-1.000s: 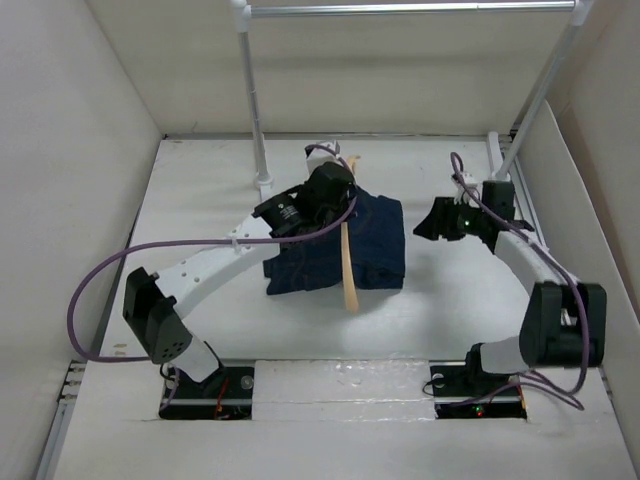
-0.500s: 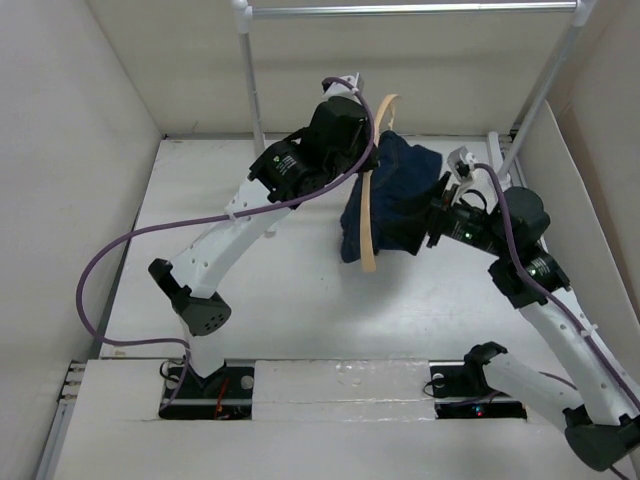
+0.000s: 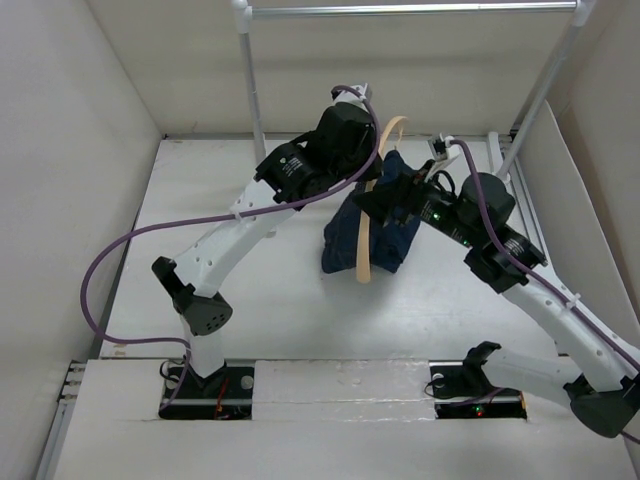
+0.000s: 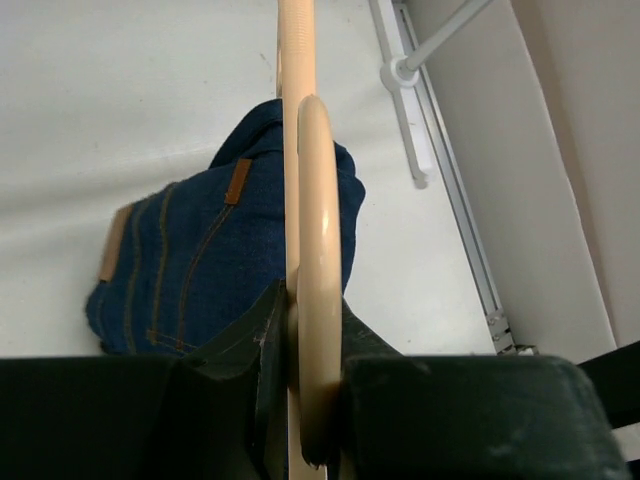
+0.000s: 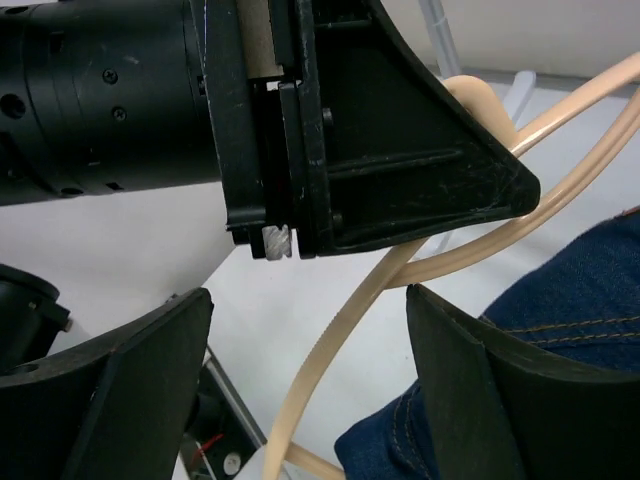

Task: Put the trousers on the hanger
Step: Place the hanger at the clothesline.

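The pale peach hanger (image 3: 364,250) is lifted off the table, with its hook (image 3: 396,124) pointing up and back. The navy jeans (image 3: 340,235) hang bunched over it. My left gripper (image 3: 368,165) is shut on the hanger near its top. In the left wrist view the hanger (image 4: 312,200) is pinched between my fingers, with the jeans (image 4: 190,270) below. My right gripper (image 3: 388,200) is open at the jeans. In the right wrist view its jaws (image 5: 310,370) straddle a hanger arm (image 5: 345,335), and the denim (image 5: 570,320) is at the right finger.
The silver rail (image 3: 400,8) runs across the back on two posts, left (image 3: 252,90) and right (image 3: 540,90). White walls close in the left, right and back. The right post's foot (image 4: 400,72) and a floor track stand near the right wall.
My left arm has lifted the hanger and jeans off the table and swung them up and right. My right arm has come in from the right and opened around the hanger.
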